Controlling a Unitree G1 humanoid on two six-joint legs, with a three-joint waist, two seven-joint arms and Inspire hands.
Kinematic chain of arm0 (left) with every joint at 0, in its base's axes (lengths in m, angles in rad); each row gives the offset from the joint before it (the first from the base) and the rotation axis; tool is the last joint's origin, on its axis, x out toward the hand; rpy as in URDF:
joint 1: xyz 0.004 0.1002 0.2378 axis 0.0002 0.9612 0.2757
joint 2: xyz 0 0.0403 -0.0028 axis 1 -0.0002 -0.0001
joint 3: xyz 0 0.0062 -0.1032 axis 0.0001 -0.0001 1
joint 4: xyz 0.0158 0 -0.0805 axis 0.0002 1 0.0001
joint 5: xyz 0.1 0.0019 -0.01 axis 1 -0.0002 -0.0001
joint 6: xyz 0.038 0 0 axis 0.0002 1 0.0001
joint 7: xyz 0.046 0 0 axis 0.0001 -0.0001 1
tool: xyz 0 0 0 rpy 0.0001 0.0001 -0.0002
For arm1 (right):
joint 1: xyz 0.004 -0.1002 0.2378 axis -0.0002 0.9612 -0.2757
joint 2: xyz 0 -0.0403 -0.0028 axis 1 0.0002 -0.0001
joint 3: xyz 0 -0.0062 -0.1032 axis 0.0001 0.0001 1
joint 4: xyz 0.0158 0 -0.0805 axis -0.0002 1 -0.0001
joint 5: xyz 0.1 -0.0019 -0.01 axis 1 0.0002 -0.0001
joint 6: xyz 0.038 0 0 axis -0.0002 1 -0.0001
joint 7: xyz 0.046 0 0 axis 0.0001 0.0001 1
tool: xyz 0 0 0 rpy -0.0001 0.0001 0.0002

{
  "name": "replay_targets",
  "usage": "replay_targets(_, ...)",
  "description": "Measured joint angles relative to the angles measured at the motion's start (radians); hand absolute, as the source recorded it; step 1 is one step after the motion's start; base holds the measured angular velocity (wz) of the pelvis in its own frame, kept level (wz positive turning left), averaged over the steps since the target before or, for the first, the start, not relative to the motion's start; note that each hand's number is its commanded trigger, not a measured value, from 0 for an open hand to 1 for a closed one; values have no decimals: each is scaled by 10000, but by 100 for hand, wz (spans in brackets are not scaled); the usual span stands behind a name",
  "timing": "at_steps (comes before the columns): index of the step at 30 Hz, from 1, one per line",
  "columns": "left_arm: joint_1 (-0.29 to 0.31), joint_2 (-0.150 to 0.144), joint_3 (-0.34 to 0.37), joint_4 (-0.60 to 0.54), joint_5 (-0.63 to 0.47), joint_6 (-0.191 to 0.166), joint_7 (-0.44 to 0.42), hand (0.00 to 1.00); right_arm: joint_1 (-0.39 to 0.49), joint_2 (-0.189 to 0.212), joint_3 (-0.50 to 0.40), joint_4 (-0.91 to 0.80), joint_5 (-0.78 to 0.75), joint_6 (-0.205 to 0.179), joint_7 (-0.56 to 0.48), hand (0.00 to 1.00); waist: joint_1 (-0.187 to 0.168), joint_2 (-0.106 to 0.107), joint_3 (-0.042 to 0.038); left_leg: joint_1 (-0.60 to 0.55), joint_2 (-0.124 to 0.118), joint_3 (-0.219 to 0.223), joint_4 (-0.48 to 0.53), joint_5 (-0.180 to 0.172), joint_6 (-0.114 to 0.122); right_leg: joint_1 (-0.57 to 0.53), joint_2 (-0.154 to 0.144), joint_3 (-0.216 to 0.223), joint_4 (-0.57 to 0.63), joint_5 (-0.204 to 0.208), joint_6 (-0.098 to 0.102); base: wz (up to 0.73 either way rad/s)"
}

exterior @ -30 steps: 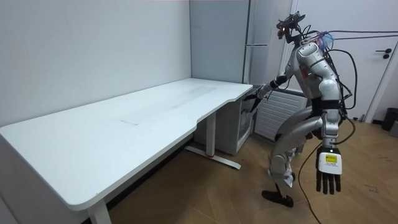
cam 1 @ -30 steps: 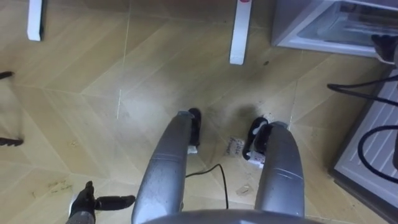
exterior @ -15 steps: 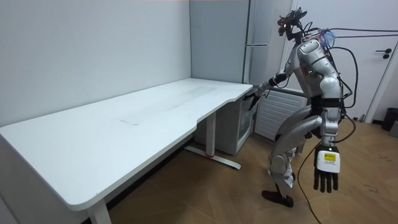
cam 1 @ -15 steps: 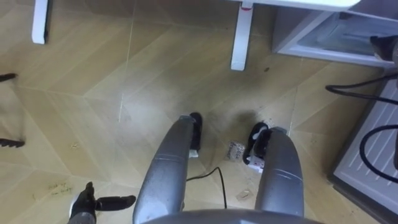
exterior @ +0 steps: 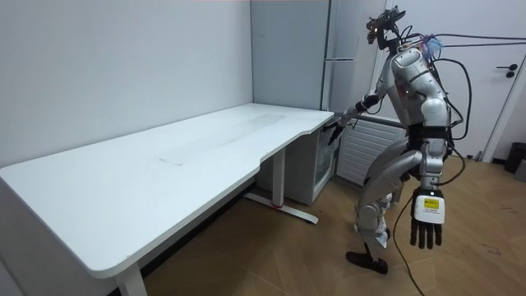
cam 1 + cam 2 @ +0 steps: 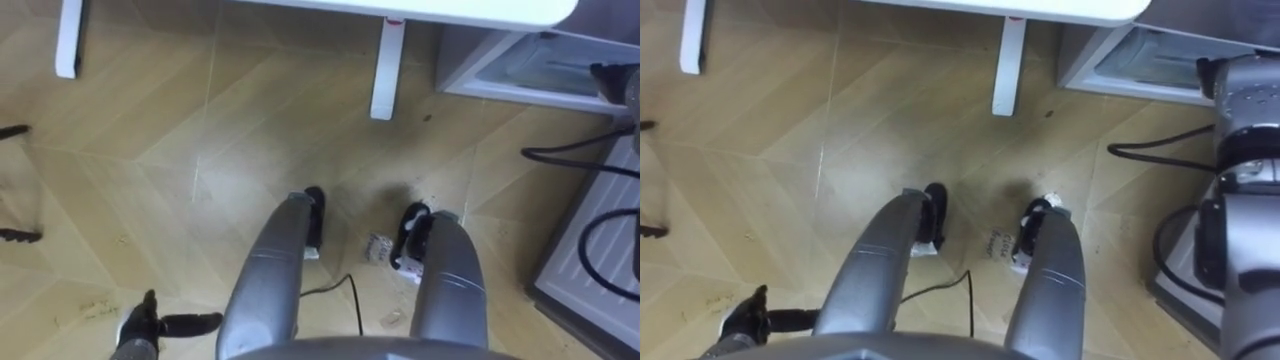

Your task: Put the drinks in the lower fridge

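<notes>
Left hand (image 5: 426, 220) hangs open-fingered, empty | right hand (image 5: 332, 131) at fridge (image 6: 500, 62), grasp cannot be told | judged early: drinks yet to load

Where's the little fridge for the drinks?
In the room view the small fridge stands at the far end of the white desk, beside its leg, just before the robot.

white desk (image 5: 164, 156) on wooden floor (image 6: 130, 180)
</notes>
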Motion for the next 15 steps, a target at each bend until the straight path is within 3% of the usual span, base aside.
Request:
replay_targets(7, -8, 45, -141, -9, -11, 370, -228, 0, 1602, 47, 41, 518, 36, 352, 2079, 0, -27, -62, 32, 1275, 67, -23, -818, -25, -27, 1321, 145, -139, -897, 40, 54, -2)
replay_targets(10, -67, 63, -99, 12, 151, 571, -401, 0, 2199, 313, 33, 1257, -429, 485, 2829, 0, -84, -87, 36, 1989, 187, -117, -1160, -65, -82, 2176, 302, -320, -1450, 85, 43, 0)
replay_targets(15, -423, 51, -123, 590, 188, 603, -693, 0, 3482, 1439, 203, 2169, -1384, 650, 3442, 0, -198, -16, -1, 3368, 484, -249, -1878, -151, -220, 3801, 759, -514, -2695, 291, 19, -5)
